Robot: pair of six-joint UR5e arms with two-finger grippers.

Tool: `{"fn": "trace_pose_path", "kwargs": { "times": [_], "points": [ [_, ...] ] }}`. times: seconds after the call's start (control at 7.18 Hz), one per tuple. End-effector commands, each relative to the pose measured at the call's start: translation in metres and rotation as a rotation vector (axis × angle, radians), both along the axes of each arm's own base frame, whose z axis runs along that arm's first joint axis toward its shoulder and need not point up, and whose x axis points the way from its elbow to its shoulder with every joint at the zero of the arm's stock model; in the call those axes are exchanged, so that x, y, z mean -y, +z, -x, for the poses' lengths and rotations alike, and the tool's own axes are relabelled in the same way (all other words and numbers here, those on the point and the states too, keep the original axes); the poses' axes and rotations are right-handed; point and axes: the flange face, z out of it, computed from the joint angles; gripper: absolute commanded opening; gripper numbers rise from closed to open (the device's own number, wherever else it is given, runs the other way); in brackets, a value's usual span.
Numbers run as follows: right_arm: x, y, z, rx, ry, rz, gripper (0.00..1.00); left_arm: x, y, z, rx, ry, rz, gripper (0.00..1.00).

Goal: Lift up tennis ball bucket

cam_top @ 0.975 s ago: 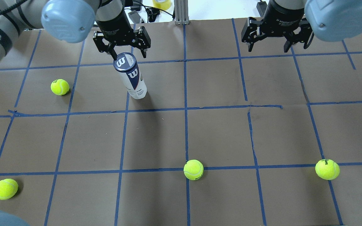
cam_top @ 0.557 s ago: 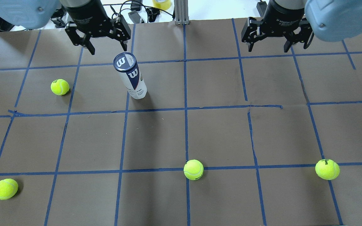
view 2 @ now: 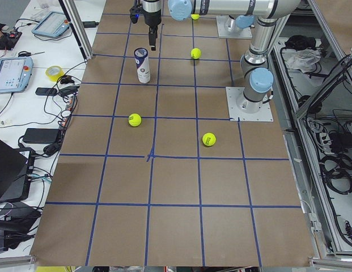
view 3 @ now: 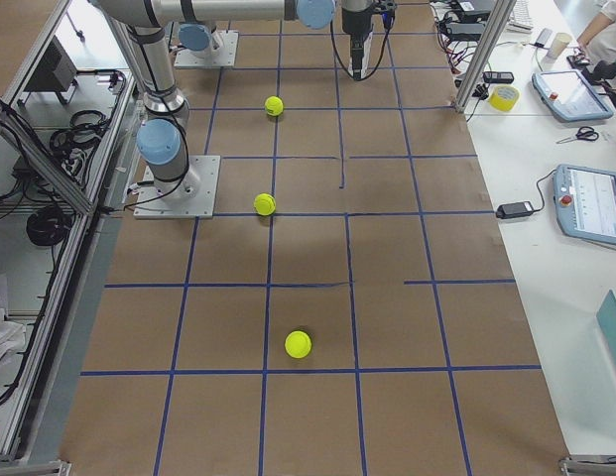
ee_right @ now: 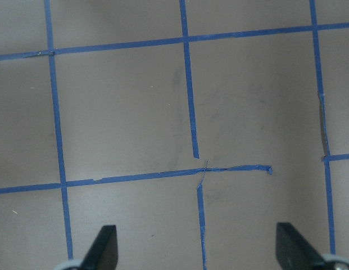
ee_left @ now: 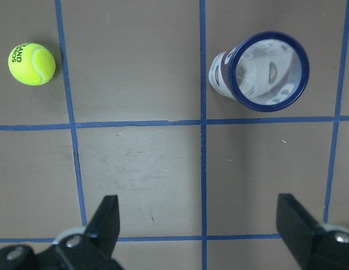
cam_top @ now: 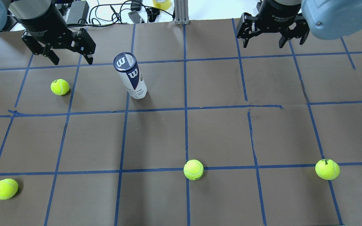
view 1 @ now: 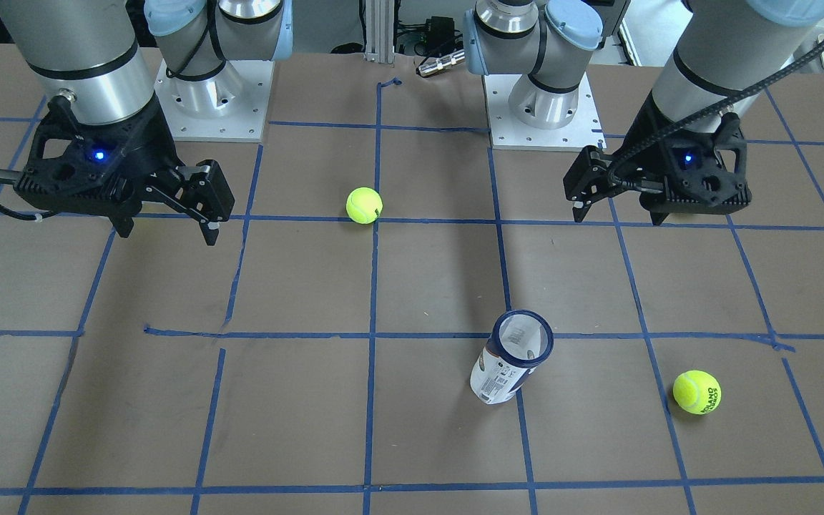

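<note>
Tennis ball bucket [cam_top: 130,77] upright on table [cam_top: 218,135], balls [cam_top: 193,169] outside

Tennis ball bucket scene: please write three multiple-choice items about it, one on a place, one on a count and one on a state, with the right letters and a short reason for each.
1. Where is the tennis ball bucket relative to the left gripper?
A. held between its fingers
B. standing on the table, apart from it
C. lying on top of it

2. How many tennis balls lie in the overhead view?
A. two
B. six
C. four

3. What is the left gripper's state?
A. open and empty
B. shut on the bucket
C. shut on a ball

Answers:
1 B, the bucket stands alone on the table.
2 C, four yellow-green balls show there.
3 A, its fingers are spread with nothing between them.
</note>
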Motion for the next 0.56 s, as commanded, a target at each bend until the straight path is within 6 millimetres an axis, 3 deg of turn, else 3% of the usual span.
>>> {"fn": "trace_pose_path", "kwargs": {
  "times": [0.0,0.42],
  "points": [
    [0.0074,0.0256,0.0041,-0.003,-0.010,0.044,1.00,-0.0233,0.0090,-0.0011,-0.010,0.000,0.012,1.00],
    [0.0075,0.0294,0.0038,0.001,-0.014,0.040,1.00,-0.0242,0.0031,-0.0064,-0.011,0.011,0.006,1.00]
  ]
}}
